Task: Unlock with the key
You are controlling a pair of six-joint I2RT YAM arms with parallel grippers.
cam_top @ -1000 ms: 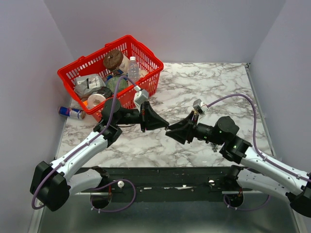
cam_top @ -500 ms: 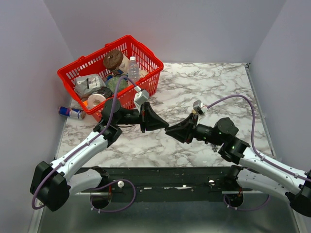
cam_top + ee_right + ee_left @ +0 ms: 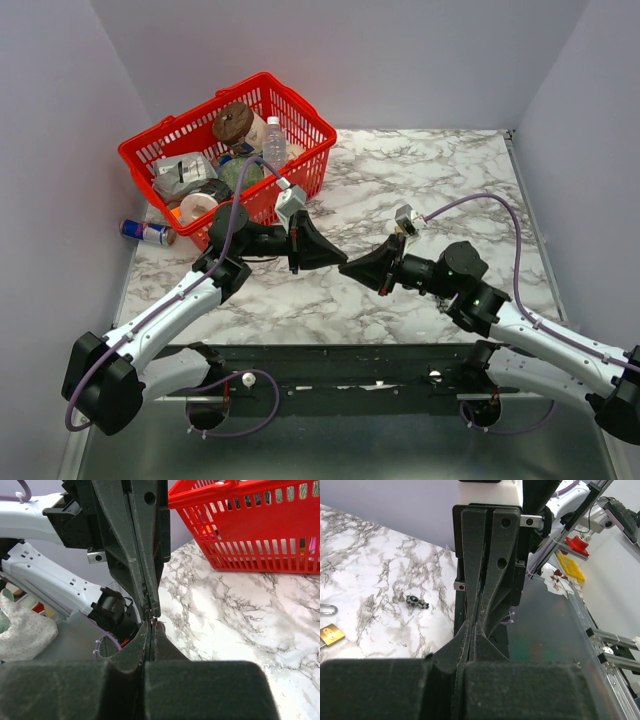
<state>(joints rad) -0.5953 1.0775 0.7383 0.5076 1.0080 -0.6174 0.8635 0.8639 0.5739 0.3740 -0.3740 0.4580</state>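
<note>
Grey-veined white marble tabletop [image 3: 440, 170], four things lying on it.
A red plastic slatted basket [image 3: 305, 165] stands at the far left, and a blue-and-silver drink can [image 3: 145, 232] lies on its side just beside the basket's left wall. Elsewhere on the bare marble lie a tiny dark trinket [image 3: 416, 601] and, apart from it, a small brass padlock [image 3: 330, 635].

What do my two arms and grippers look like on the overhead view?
The left arm and right arm have white links and black joints, each trailing a purple cable. The left gripper and right gripper are black tapered wedges.
</note>
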